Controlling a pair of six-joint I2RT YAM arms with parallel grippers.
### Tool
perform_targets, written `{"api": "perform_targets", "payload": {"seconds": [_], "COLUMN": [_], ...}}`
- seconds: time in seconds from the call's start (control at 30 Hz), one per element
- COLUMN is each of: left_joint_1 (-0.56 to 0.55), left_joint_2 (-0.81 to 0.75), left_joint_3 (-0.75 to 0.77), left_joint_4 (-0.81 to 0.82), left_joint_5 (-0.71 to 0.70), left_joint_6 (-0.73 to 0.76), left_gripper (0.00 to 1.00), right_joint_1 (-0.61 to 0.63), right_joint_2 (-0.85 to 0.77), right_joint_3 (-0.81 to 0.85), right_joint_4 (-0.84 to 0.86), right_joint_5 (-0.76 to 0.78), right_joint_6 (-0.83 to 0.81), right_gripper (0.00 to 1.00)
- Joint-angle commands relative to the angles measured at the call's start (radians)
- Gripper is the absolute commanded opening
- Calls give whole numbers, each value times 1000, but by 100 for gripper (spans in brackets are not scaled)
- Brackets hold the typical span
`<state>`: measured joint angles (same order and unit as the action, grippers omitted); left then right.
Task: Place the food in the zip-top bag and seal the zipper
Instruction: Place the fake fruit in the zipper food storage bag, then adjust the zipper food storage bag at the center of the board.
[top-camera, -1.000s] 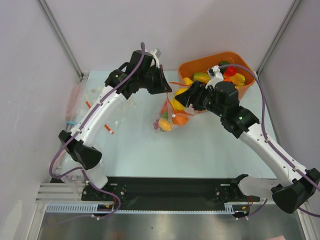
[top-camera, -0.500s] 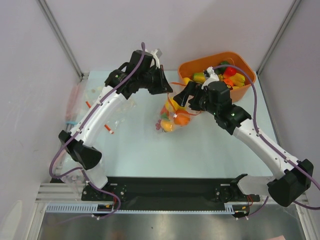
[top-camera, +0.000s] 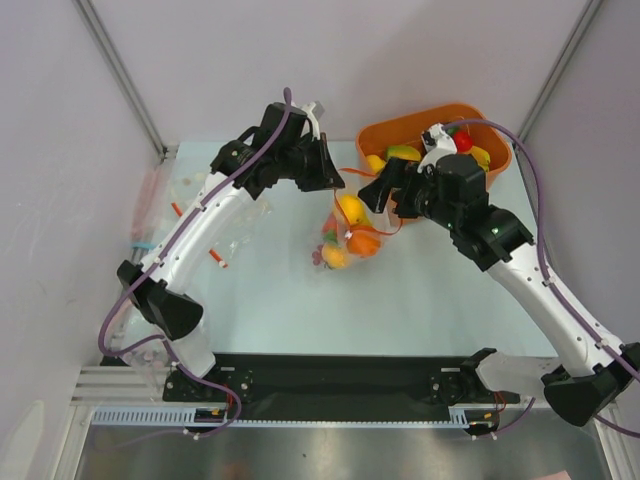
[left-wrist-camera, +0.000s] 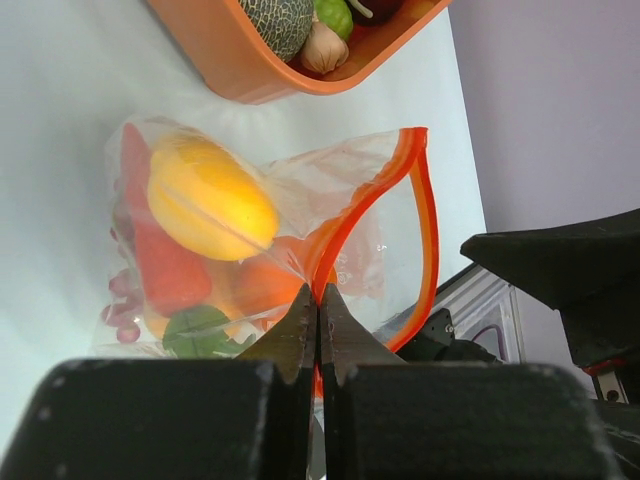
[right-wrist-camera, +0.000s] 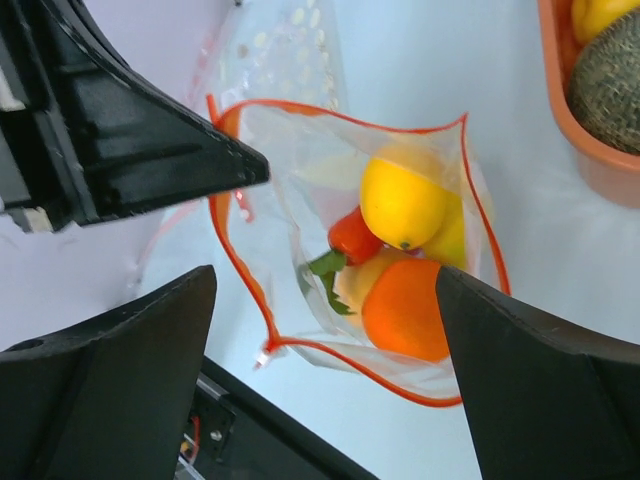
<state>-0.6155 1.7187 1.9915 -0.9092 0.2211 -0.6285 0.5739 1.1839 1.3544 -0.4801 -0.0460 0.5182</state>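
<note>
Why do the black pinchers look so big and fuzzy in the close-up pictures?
Left wrist view: the left gripper is too close to focus, so it is dark and soft, while the zip-top bag it pinches looks sharper. Right wrist view: the right gripper blurs at its edges; the food is crisp. Top view: evenly lit.

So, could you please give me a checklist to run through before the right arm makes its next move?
1. Left gripper shut on the zipper: ok.
2. Right gripper open, holding nothing: ok.
3. Zip-top bag mouth open: ok.
4. Food inside the bag: ok, several pieces.
5. Orange tub emptied: not ok, pieces inside.
6. Zipper sealed: not ok.
</note>
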Motion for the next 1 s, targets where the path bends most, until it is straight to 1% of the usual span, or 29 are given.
{"api": "perform_targets", "payload": {"seconds": [0.0, 0.07, 0.13, 0.23, 0.27, 0.3, 0.33, 0.4, 0.43, 0.53, 0.6, 0.7, 0.77, 0.9, 0.93, 0.97], "left_joint_1": [3, 5, 5, 5, 5, 5, 5, 5, 5, 5, 5, 5, 5, 5, 5, 5], "left_joint_2": [-59, -59, -61, -70, -71, -73, -74, -76, -77, -80, -82, -84, -87, -91, -93, -94], "left_joint_3": [4, 3, 3, -2, -5, -8, -10, -11, -16, -22, -23, -26, -28, -39, -43, -49], "left_joint_4": [39, 38, 32, 33, 36, 38, 39, 44, 44, 49, 52, 50, 50, 52, 56, 59], "left_joint_5": [14, 15, 3, -8, -8, -9, -8, -5, -3, 1, 3, 1, 0, -3, -2, -2], "left_joint_6": [0, 1, 4, 6, 7, 6, 7, 7, 7, 6, 9, 10, 12, 16, 18, 19], "left_gripper": [0, 0, 0, 0, 0, 0, 0, 0, 0, 0, 0, 0, 0, 1, 0, 0], "right_joint_1": [0, -5, -6, -19, -23, -29, -49, -58, -60, -60, -60, -60, -62, -62, -63, -62], "right_joint_2": [-24, -49, -78, -147, -171, -176, -173, -144, -130, -87, -73, -56, -40, -18, -17, -9], "right_joint_3": [28, 5, -9, -86, -119, -127, -130, -112, -100, -78, -89, -100, -100, -83, -80, -74], "right_joint_4": [-140, -161, -173, -103, -97, -94, -107, -146, -187, -230, -216, -196, -192, -187, -184, -184], "right_joint_5": [21, 46, 128, 100, 109, 110, 94, 87, 89, 87, 84, 77, 72, 58, 57, 57], "right_joint_6": [-49, -40, -6, -24, -8, 5, 23, 35, 46, 62, 83, 105, 111, 105, 103, 102], "right_gripper": [98, 100, 100, 100, 100, 97, 88, 82, 77, 73, 71, 65, 59, 35, 24, 20]}}
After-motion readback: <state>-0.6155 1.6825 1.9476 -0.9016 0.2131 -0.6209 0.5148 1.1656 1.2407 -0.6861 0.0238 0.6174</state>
